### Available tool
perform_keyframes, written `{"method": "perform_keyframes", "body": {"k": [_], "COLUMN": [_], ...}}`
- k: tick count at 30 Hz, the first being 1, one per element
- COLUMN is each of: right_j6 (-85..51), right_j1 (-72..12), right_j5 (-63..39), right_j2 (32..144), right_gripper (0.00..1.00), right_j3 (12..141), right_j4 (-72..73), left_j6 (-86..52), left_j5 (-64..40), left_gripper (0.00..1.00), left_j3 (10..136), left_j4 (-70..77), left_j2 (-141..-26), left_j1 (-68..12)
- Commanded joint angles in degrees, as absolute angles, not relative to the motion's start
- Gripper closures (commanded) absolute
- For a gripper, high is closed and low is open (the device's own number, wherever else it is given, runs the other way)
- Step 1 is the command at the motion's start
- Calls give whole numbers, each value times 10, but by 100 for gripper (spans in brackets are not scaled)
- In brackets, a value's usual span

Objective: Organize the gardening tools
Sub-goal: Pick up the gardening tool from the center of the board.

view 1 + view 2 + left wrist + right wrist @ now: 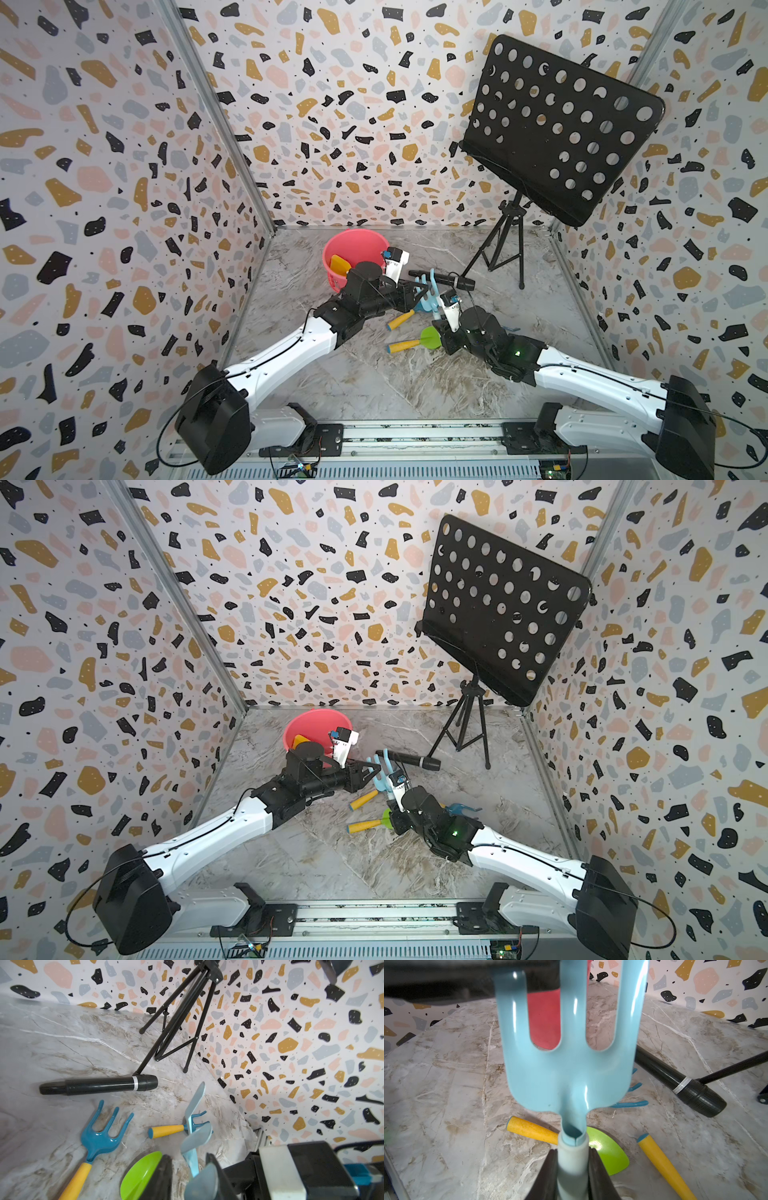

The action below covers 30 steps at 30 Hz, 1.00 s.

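Right end effector is clamped on the pale handle of the light-blue rake, which is lifted clear of the desk. Left end effector brackets the rake's tines; grip or gap cannot be told. Green trowel, blue fork and second blue fork lie on the desk. Yellow shovel sits in the pink bucket.

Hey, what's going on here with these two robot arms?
The right gripper holds the light-blue rake by its handle, off the table. The left gripper has its jaws either side of the prongs; a grip is unclear. A yellow shovel is in the pink bucket. A green trowel, a blue fork and a second blue fork lie on the table.
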<state>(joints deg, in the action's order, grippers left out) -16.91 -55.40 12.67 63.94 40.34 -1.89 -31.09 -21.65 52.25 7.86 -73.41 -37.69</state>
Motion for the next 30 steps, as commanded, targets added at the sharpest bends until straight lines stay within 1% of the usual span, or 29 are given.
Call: {"method": "perform_keyframes", "body": {"k": [1, 3, 6, 7, 9, 10, 11, 12, 13, 15, 20, 27, 30], "right_j6": [-180, -182, -186, -189, -192, -194, -198, -203, -208, -219, -248, -290, -305], "right_j1": [-555, -555, -555, -555, -555, -555, -555, -555, -555, -554, -554, -552, -551], "right_j5": [135, 137, 142, 144, 147, 149, 153, 158, 164, 171, 201, 258, 277], "right_j2": [636, 636, 636, 635, 635, 634, 633, 632, 631, 627, 609, 577, 576], "right_gripper": [100, 99, 91, 85, 69, 57, 42, 30, 23, 15, 3, 0, 0], "right_j3": [427, 427, 428, 428, 431, 432, 433, 436, 439, 443, 446, 453, 459], "right_j4": [-6, -6, -7, -9, -13, -16, -20, -21, -41, -58, -99, -165, -196], "left_j6": [-310, -306, -298, -295, -286, -281, -274, -267, -260, -240, -167, -59, -15], "left_j5": [-191, -183, -173, -170, -161, -156, -149, -139, -129, -108, -36, 97, 132], "left_gripper": [85, 91, 100, 100, 100, 100, 100, 100, 100, 100, 100, 100, 100], "left_j3": [512, 510, 509, 508, 507, 507, 506, 504, 504, 503, 515, 548, 568], "left_j4": [124, 127, 130, 130, 129, 129, 129, 128, 128, 128, 113, 100, 102], "left_j2": [-731, -729, -726, -725, -722, -718, -714, -709, -704, -690, -653, -625, -624], "left_j1": [-381, -381, -382, -383, -382, -382, -382, -382, -382, -382, -381, -378, -365]}}
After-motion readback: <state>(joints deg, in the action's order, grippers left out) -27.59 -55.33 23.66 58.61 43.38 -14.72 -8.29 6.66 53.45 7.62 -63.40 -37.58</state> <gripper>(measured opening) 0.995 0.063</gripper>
